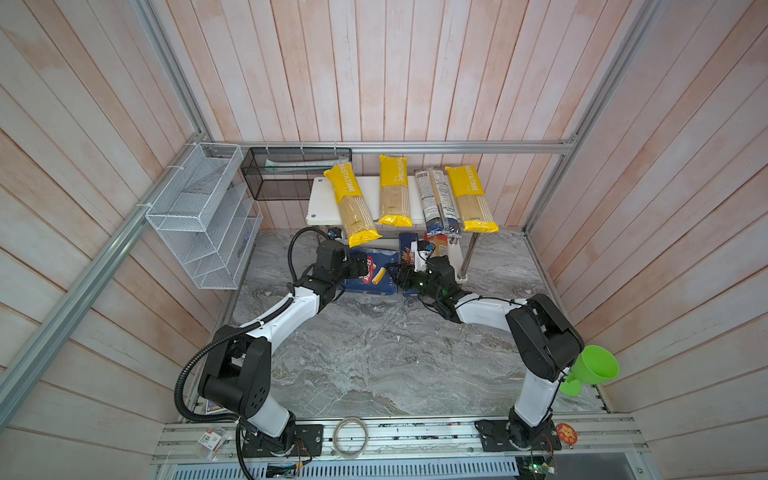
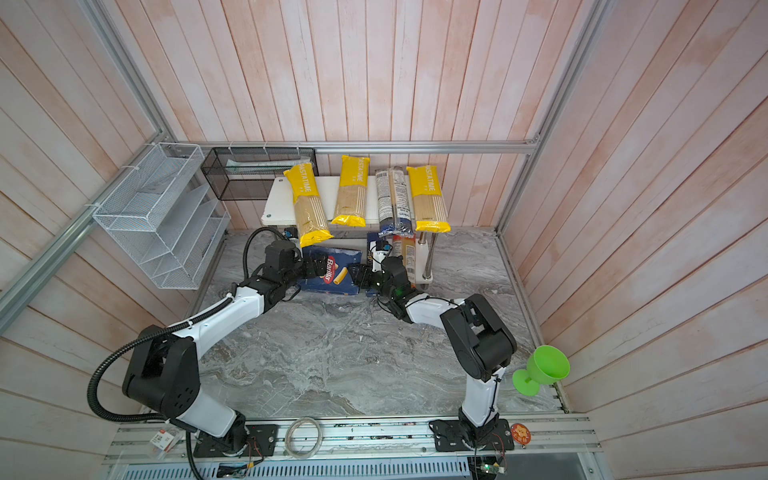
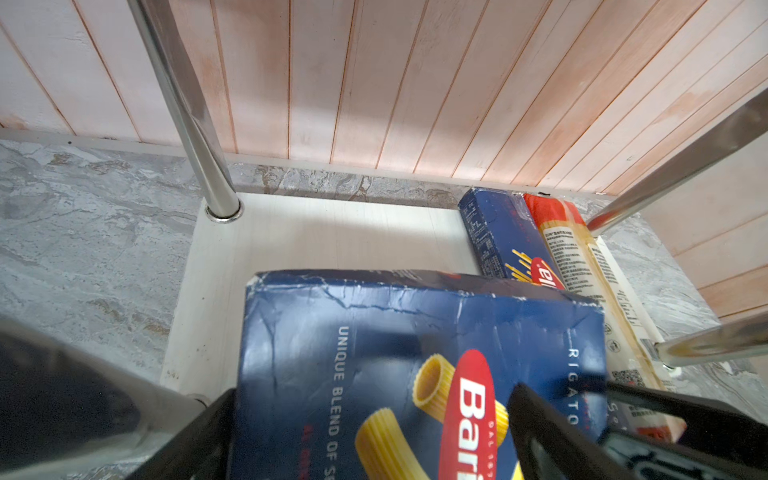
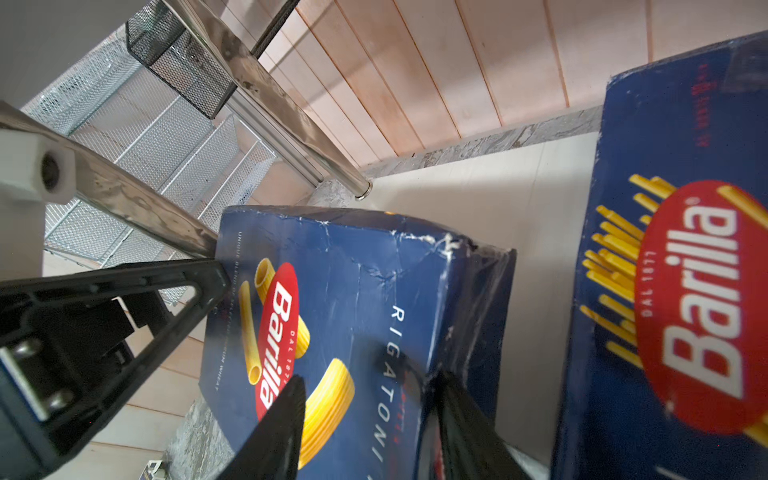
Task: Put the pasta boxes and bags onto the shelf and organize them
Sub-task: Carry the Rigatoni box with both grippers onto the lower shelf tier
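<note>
The wide rigatoni box (image 1: 380, 286) (image 3: 374, 332) (image 4: 353, 270) lies face up, its far end on the shelf's lower board (image 3: 311, 237), by the near-left leg. My right gripper (image 4: 372, 376) (image 1: 401, 272) pinches its right edge, one finger on the face and one on the side. My left gripper (image 3: 374, 390) (image 1: 366, 266) stands wide, one finger at the box's left edge and one over the logo. The spaghetti box (image 3: 494, 237) and the red-ended bag (image 3: 569, 249) lie on the lower board. Three yellow bags (image 1: 395, 191) and a dark blue bag (image 1: 438, 203) lie on the top tier (image 1: 320, 199).
A chrome leg stands close on the left side of the rigatoni box. A white wire-mesh organiser (image 1: 199, 216) and a black mesh basket (image 1: 291, 174) hang at the back left. A green cup (image 1: 590, 370) sits by the right arm's base.
</note>
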`<state>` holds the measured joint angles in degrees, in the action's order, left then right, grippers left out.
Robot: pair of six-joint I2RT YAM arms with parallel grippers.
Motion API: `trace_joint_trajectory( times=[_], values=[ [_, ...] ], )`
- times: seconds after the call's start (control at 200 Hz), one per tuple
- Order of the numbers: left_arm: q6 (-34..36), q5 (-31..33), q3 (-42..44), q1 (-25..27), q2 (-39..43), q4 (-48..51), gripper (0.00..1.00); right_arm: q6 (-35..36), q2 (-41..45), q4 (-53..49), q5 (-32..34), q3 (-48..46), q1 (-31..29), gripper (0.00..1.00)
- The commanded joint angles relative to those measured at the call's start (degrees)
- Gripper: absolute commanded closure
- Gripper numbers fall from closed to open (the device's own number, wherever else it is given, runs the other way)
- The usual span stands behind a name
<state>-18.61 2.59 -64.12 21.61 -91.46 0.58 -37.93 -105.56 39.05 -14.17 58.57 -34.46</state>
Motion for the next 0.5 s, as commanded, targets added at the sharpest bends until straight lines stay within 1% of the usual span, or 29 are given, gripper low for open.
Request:
trace_joint_trajectory(
  times=[0.0, 0.235, 0.36, 0.495],
  values=[
    [1.7, -5.6, -3.7, 0.6, -0.8, -4.2, 0.00, -0.4, 1.0, 8.8, -2.7, 3.0, -1.4, 0.50],
    [1.0, -7.3, -5.6, -2.1, -4.1, -4.7, 0.00, -1.9, -1.4, 10.4, -1.9, 5.3, -0.4, 0.49],
    [1.0, -7.5, -6.0, -2.1, -5.1, -5.5, 0.00, -2.2, -1.8, 10.6, -1.1, 5.4, 0.1, 0.47],
    [1.1, -7.1, -7.2, -2.2, -6.3, -5.4, 0.00, -2.3, -2.6, 11.0, -1.1, 6.0, 0.5, 0.47]
  ],
)
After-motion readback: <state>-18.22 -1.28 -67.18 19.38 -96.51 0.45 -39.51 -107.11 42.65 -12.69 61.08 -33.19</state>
